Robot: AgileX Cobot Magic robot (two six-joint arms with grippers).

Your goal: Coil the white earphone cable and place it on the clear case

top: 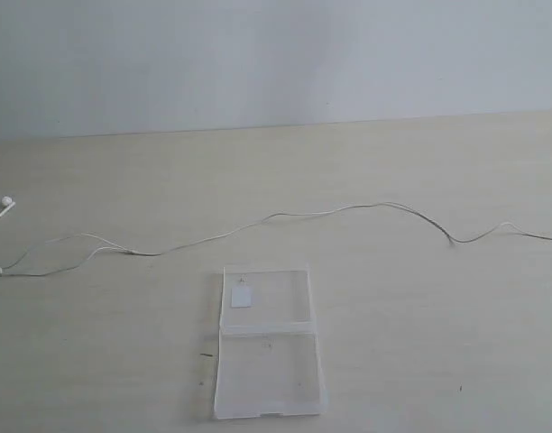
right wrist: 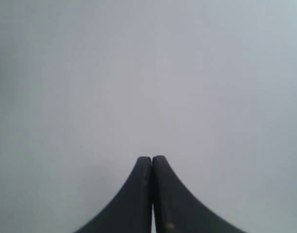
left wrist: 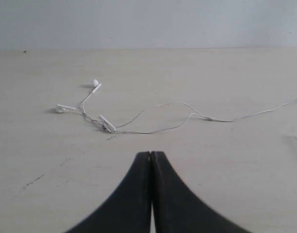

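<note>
Exterior view shows the clear case (top: 267, 361) lying open, the earphone cable (top: 299, 214) stretched loose beyond it. Left wrist view adds both earbuds (left wrist: 95, 83) past the closed left gripper (left wrist: 151, 158). The right gripper (right wrist: 152, 160), jaws also closed, faces a blank wall (right wrist: 139, 73).

A thin white earphone cable (top: 303, 214) was recorded on a pale beige tabletop (top: 420, 343). The flat transparent plastic case (top: 269, 370) was noted colourless, its small white square label (top: 241, 296) at 11 o'clock. The left gripper (left wrist: 151, 155) and right gripper (right wrist: 152, 158) were logged black.
</note>
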